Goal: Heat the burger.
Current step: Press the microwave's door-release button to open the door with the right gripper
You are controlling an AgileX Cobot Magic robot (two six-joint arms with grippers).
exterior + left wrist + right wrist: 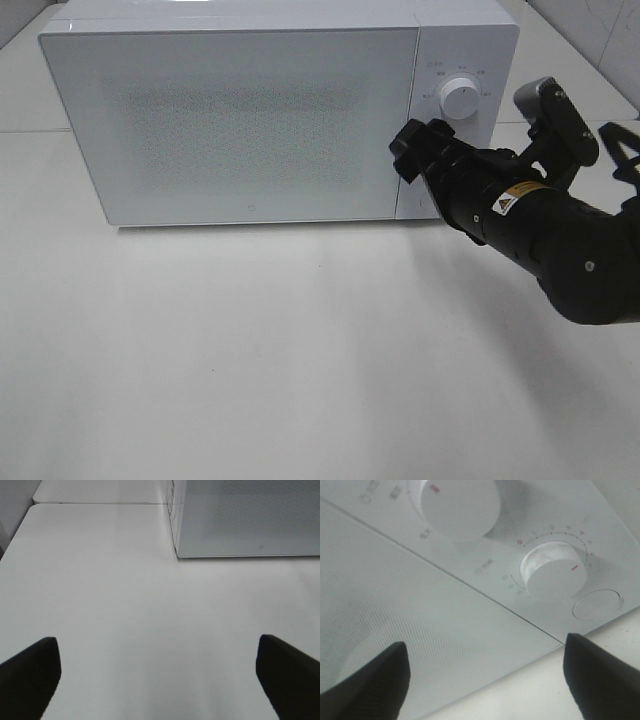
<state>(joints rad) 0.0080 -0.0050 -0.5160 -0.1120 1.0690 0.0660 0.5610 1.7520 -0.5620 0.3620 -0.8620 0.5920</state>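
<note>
The burger is out of view. A white microwave (250, 120) stands at the back of the table with its door shut. My right gripper (410, 152) is open just in front of the lower right corner of the door, beside the control panel. In the right wrist view its fingers (370, 680) stand wide apart with nothing between them, right gripper (485, 680) facing the lower knob (555, 575), whose red mark points away from the 0. My left gripper (160, 680) is open and empty, hovering over bare table left of the microwave (240, 520).
The control panel carries an upper knob (462, 98), also seen close as the upper knob (460, 505), and a round button (596, 604) below the lower knob. White table (250, 380) stretches in front of the microwave. The right arm (560, 240) reaches in from the right edge.
</note>
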